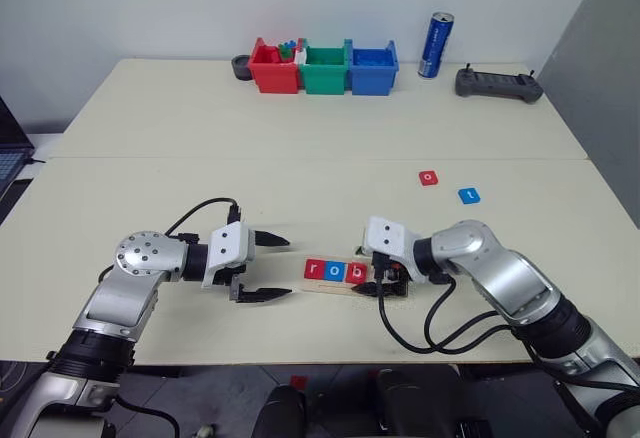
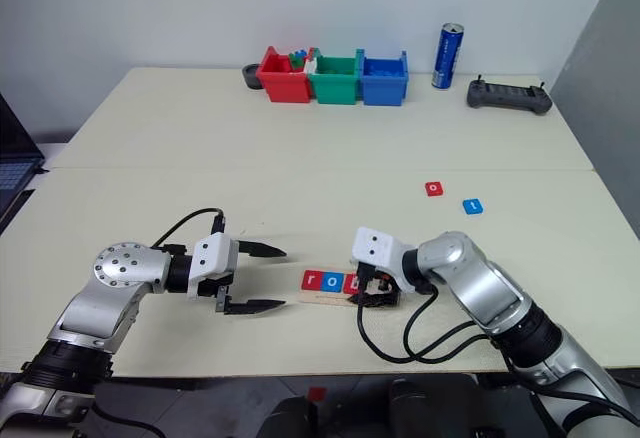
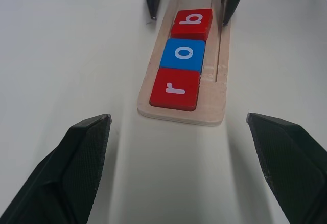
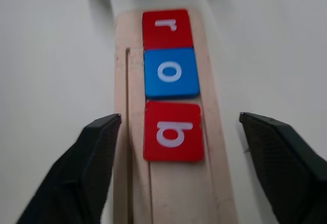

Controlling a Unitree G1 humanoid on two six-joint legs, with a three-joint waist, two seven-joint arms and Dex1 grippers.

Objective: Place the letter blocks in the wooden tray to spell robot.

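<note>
OK, r-o-b seated in wooden tray [image 4: 168,173], both pincers open, right pincer [image 1: 381,283] astride b; I'd fetch far-right red o [image 1: 428,177].

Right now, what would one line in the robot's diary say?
tray: r, o, b placed | right claw: open over red b | left claw: open | red o, blue t: loose on table

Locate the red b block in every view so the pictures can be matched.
Left eye view: red b block, third in the wooden tray, beside the right gripper.
Right eye view, same spot.
Left wrist view, farthest tile.
Right wrist view, nearest tile.
Shared landmark: blue o block next to it.
</note>
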